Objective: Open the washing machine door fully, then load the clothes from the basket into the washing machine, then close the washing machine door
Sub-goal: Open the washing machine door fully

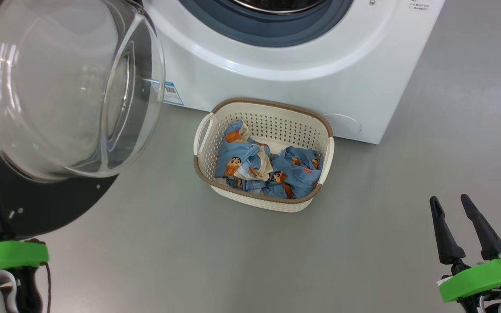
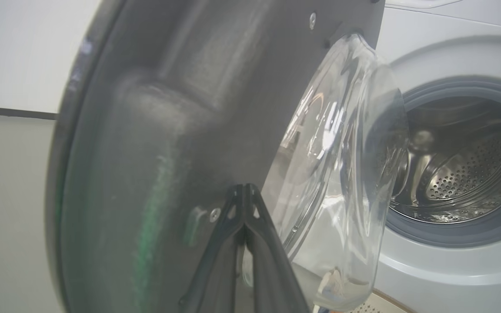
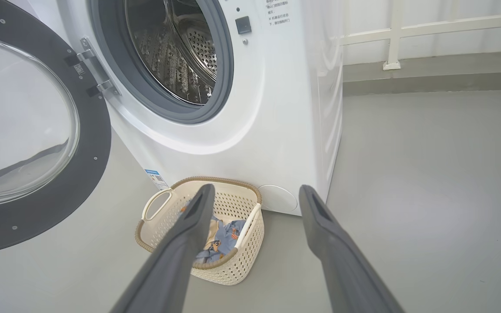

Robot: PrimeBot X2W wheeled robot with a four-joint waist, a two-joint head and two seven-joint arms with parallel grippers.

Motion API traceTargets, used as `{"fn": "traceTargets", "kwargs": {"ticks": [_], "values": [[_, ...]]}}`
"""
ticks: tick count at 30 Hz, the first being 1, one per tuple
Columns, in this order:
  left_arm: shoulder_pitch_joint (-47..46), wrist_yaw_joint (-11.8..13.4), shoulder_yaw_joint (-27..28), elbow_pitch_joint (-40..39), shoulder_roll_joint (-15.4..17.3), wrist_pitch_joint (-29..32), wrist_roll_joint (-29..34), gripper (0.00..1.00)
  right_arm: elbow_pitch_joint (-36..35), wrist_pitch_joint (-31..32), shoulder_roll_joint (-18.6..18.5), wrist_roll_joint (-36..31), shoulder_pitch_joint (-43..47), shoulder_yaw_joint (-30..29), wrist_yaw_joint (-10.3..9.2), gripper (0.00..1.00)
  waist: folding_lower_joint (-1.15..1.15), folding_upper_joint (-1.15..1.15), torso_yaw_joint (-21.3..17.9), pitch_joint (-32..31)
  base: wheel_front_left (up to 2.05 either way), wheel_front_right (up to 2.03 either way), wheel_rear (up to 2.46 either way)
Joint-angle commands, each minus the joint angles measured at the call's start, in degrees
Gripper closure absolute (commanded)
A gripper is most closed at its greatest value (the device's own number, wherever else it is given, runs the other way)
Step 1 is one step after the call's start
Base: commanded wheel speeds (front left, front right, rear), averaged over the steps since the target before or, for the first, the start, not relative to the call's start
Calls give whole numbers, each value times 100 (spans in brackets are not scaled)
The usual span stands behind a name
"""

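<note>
Door swung open, nothing loaded yet.

The door (image 1: 68,87) stands wide to the left of the washer (image 1: 276,87), so the opening step looks done or nearly so. The clothes (image 1: 268,169) all lie heaped in the basket (image 1: 272,103), which sits on the floor (image 1: 189,261) just in front of the washer. What shows of the drum (image 3: 176,48) holds no fabric, so loading and closing remain. The left claw (image 2: 244,189) is closed on nothing, its tips close against the door's dark inner face. The right claw (image 1: 449,198) hangs spread wide and empty, well right of the basket. A blue label (image 1: 170,93) and small print (image 3: 278,13) on the washer front are too small to read, and no brand name can be made out.
</note>
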Motion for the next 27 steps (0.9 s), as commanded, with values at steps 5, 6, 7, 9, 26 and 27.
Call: {"fn": "traceTargets", "kwargs": {"ticks": [5, 6, 7, 9, 26, 27], "values": [[-340, 54, 466, 34, 411, -40, 152, 100, -171, -70, -151, -100, -210, 100, 32, 0, 0, 0, -5, 131, 0, 0, 0], [-390, 54, 520, 76, 422, -40, 147, 100, -176, -70, -164, -103, -228, 98, 32, 0, 0, 0, -2, 159, 0, 0, 0], [-437, 54, 561, 120, 448, -40, 160, 100, -177, -70, -176, -106, -239, 96, 32, 0, 0, 0, 5, 184, 0, 0, 0], [-545, 54, 647, 233, 521, -40, 176, 100, -183, -70, -197, -113, -267, 96, 32, 0, 0, 0, 12, 242, 0, 0, 0], [-1281, 54, 1142, 960, 1092, -40, 732, 100, -170, -70, -346, -122, -486, 199, 32, 0, 0, 0, -67, 578, 0, 0, 0], [-1319, 54, 1171, 1001, 1123, -40, 761, 100, -169, -70, -352, -121, -492, 202, 32, 0, 0, 0, -76, 592, 0, 0, 0]]}}
